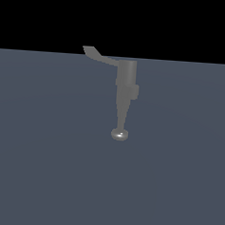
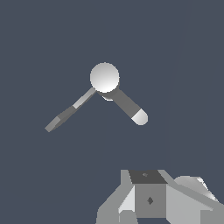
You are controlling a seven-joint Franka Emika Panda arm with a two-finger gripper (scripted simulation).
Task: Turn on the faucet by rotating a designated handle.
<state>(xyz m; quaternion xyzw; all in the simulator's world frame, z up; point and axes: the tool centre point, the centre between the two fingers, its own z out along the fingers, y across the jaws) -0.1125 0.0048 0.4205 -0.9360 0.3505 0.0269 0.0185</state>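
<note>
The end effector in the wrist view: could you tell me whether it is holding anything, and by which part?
Nothing is held. The end effector sits apart from the faucet, and the handle is untouched.

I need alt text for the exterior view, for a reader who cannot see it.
A grey metal faucet stands alone on a flat blue-grey surface under a black background. Its thin flat handle projects toward the exterior view's left, and its tapering body ends in a rounded shiny base. No robot arm is visible.
</note>
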